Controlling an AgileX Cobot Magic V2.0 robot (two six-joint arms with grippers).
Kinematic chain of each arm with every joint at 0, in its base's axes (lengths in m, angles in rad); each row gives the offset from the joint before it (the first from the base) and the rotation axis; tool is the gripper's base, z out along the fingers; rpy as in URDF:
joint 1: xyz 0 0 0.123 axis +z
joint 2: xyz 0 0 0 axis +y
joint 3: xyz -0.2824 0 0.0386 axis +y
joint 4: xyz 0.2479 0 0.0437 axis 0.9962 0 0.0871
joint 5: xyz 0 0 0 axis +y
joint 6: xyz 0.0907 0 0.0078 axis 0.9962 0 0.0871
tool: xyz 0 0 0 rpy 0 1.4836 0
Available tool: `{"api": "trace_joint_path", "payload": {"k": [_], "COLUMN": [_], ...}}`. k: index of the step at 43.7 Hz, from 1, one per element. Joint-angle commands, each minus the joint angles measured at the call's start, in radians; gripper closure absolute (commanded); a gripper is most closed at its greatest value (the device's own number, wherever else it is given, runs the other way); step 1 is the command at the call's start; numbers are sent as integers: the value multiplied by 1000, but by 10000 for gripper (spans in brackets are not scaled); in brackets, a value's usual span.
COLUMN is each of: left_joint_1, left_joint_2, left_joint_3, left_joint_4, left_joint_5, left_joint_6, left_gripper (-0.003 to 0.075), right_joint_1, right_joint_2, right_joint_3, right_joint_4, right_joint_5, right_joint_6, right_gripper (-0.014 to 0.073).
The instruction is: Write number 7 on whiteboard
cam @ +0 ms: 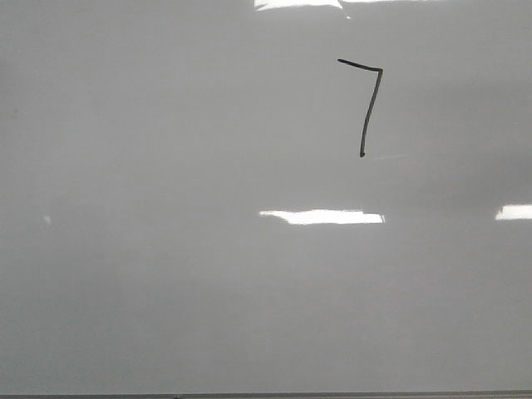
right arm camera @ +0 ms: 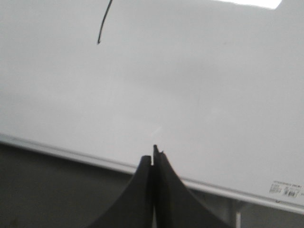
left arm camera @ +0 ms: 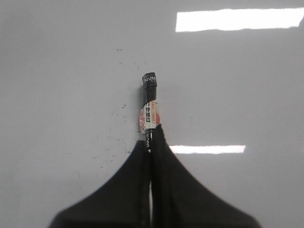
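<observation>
My left gripper [left arm camera: 151, 142] pinches a marker [left arm camera: 150, 107] low on its barrel — light, stiff, slick plastic, so I'd judge a firm mid-barrel hold best. My right gripper [right arm camera: 154, 154] has its fingers pressed together on nothing, near the board's lower edge. The number 7 [cam: 367, 106] sits upper right on the whiteboard [cam: 166, 249] (glossy, probably smudges easily) — looks complete.

Whiteboard [cam: 166, 291] bare around number 7 [cam: 366, 108]
</observation>
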Motion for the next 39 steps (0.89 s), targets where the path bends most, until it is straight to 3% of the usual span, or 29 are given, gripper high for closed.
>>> {"api": "trace_joint_path", "payload": {"k": [1, 11, 22, 39], "left_joint_1": [1, 1, 1, 1], "left_joint_2": [-17, -17, -17, -15], "left_joint_3": [5, 5, 5, 5], "left_joint_4": [0, 0, 0, 0], "left_joint_5": [-84, -84, -84, -84], "left_joint_6": [1, 1, 1, 1], "left_gripper": [741, 741, 741, 741], "right_joint_1": [-78, -156, -156, -157], "right_joint_2": [-67, -238, -302, -351], "right_joint_3": [104, 433, 637, 662], "right_joint_4": [-7, -7, 18, 38], "right_joint_5": [-286, -656, -949, -953], "right_joint_6": [-1, 0, 0, 0], "right_gripper": [662, 662, 662, 662]}}
